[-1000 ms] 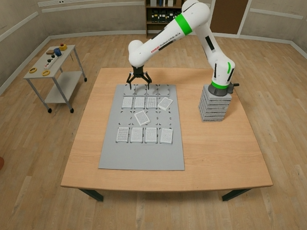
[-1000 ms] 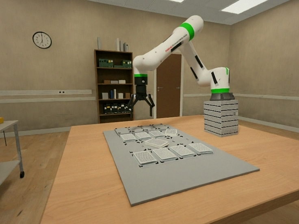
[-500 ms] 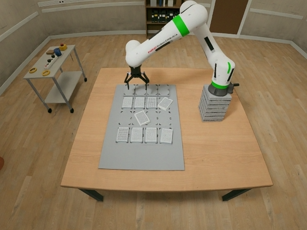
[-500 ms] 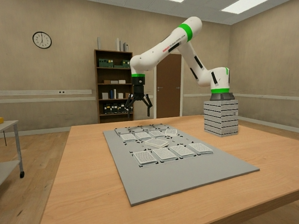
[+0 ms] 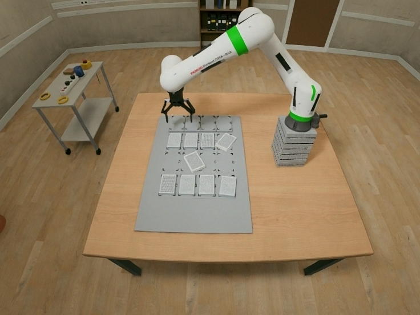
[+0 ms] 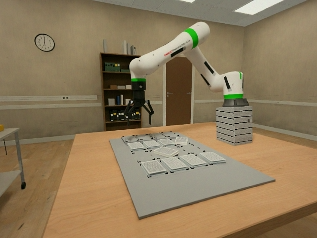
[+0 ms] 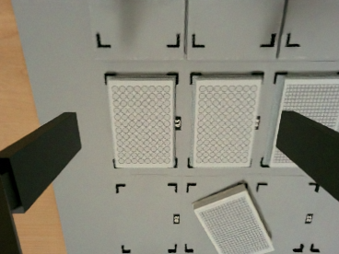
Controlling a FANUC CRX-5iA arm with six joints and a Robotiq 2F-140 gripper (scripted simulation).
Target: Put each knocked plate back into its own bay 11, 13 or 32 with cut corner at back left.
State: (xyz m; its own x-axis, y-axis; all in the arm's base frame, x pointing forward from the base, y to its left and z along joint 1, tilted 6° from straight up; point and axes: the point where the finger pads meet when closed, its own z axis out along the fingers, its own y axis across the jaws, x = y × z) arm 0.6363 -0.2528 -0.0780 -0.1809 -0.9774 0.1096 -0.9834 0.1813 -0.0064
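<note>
Plate 11 [image 5: 227, 185] [image 6: 212, 157] lies nearest on the counter [image 5: 288, 217] [image 6: 89, 192] [image 7: 14, 92], slightly askew at its bay, likely needing a small turn to seat. Beyond it, plate 32 [image 5: 194, 161] [image 6: 166, 151] [image 7: 234, 223] sits strongly twisted across its bay's edge, probably propped on a corner piece. Farther still, plate 13 [image 5: 226, 141] [image 6: 181, 140] is turned too, its corners outside the brackets meant to square it. Farthest, the claw [image 5: 178, 121] [image 6: 139, 124] [image 7: 179, 130] hangs fully spread and empty above the deck, pointing down, presumably high enough to clear seated plates.

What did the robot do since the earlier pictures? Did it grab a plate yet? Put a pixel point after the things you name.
The gripper [image 5: 178, 121] [image 6: 139, 124] [image 7: 179, 130] moved to the left in the top and exterior views, farther out from the arm's base [image 5: 298, 125] [image 6: 234, 103]. It took hold of nothing and let go of nothing; its fingers are still wide open. The plates, even the crooked one [image 5: 194, 161] [image 6: 166, 151] [image 7: 235, 223] near the middle, stayed put.
</note>
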